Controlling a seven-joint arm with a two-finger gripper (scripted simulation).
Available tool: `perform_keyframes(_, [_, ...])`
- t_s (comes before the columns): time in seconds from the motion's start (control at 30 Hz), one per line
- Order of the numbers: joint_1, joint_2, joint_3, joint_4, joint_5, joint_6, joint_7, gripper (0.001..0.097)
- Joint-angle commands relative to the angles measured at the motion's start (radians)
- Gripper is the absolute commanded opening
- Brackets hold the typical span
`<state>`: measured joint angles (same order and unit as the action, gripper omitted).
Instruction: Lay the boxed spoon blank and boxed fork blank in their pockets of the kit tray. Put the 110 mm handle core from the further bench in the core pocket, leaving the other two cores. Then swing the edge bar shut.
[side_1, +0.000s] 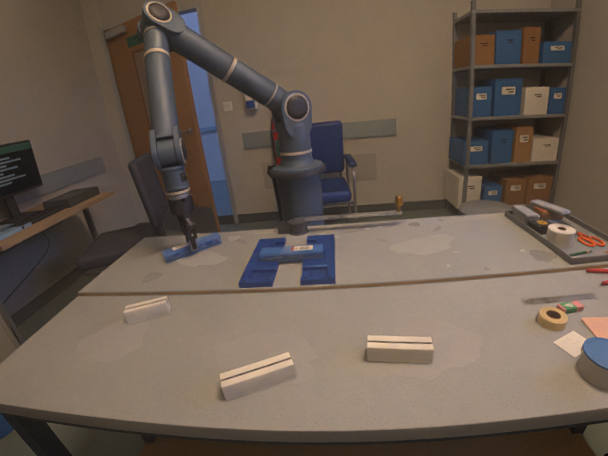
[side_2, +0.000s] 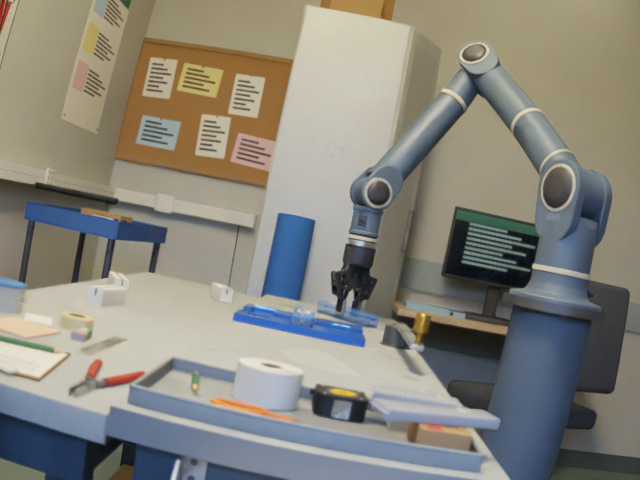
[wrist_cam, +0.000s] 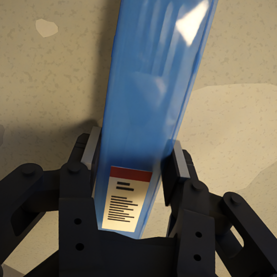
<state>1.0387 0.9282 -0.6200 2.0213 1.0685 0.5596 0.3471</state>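
Observation:
On the robot's bench, a clear blue box (side_1: 192, 247) (side_2: 347, 313) (wrist_cam: 152, 103) with a red-topped label lies flat to the left of the blue kit tray (side_1: 291, 260) (side_2: 299, 323). That box is clamped near its labelled end in my gripper (side_1: 191, 244) (side_2: 352, 309) (wrist_cam: 134, 160), which has closed on it from above. A second clear blue box (side_1: 291, 252) (side_2: 304, 314) lies across the tray. On the other bench lie three white handle cores: one at the left (side_1: 147, 309), one at the front (side_1: 257, 375) and one in the middle (side_1: 399, 348).
A grey tool tray (side_1: 560, 235) (side_2: 305, 408) holds a white roll, scissors and a tape measure at the bench's right end. A long edge bar (side_1: 345, 218) with a brass knob (side_1: 398, 202) (side_2: 421, 324) lies behind the kit tray, by my base.

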Motion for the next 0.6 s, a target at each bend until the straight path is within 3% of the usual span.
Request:
perform_keyframes(0.0, [0.0,0.0,0.0,0.0,0.0,0.0,0.0,0.0415])
perform_keyframes(0.57, [0.0,0.0,0.001,0.0,0.0,-0.001,0.0,0.008])
